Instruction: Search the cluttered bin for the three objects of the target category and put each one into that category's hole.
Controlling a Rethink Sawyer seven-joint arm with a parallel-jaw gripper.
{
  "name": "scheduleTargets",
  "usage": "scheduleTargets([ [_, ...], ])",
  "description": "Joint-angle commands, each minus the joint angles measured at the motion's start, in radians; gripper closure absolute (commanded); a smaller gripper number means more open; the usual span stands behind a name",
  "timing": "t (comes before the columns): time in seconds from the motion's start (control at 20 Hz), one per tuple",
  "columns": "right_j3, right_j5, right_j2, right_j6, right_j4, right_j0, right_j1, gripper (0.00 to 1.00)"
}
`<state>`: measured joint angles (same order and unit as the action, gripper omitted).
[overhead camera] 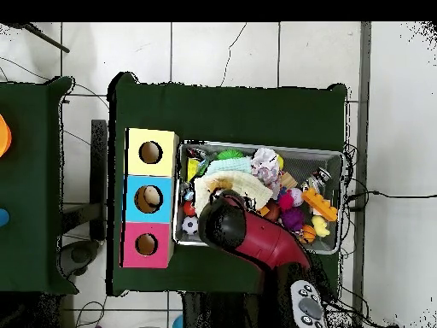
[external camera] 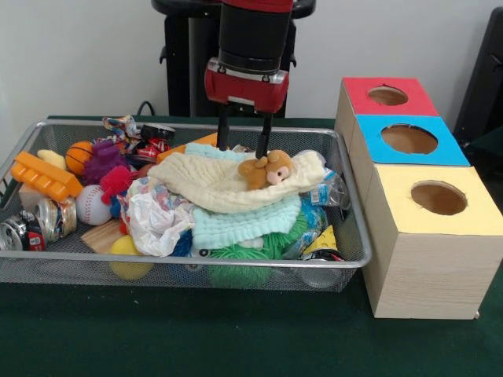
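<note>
The silver wire-mesh bin (external camera: pixel 352 206) is full of clutter; it also shows in the overhead view (overhead camera: pixel 329 154). A small tan-orange plush animal (external camera: pixel 267 168) with a pale face lies on top of a cream cloth (external camera: pixel 212 184) in the middle of the pile. My gripper (external camera: pixel 244 140) hangs open and empty just behind and above the plush, its fingers (external camera: pixel 223 132) pointing down, apart from it. In the overhead view the arm (overhead camera: pixel 256 235) covers the gripper and part of the plush. The red-topped hole (external camera: pixel 387 96) is on the far box to the right, also seen from overhead (overhead camera: pixel 146 244). No other plush toys show.
The blue-topped hole (external camera: pixel 409 139) and yellow-topped hole (external camera: pixel 438 198) stand in front of the red one. The bin holds a baseball (external camera: pixel 93 206), a basketball (external camera: pixel 78 155), a purple spiky ball (external camera: pixel 104 161), an orange block (external camera: pixel 45 177), cans (external camera: pixel 23 232) and a green spiky ball (external camera: pixel 240 263).
</note>
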<state>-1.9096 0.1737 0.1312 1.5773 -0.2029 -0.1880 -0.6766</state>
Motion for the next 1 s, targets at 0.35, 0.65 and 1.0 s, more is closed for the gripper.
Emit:
scheduleTargets([
  [0.35,-0.01,0.034,-0.037,0.235,-0.047,0.057,-0.004,0.0],
  [0.65,-0.018,0.084,-0.024,0.224,-0.047,0.064,-0.045,0.0],
  [1.0,-0.021,0.136,-0.014,0.21,-0.043,0.061,-0.084,0.0],
])
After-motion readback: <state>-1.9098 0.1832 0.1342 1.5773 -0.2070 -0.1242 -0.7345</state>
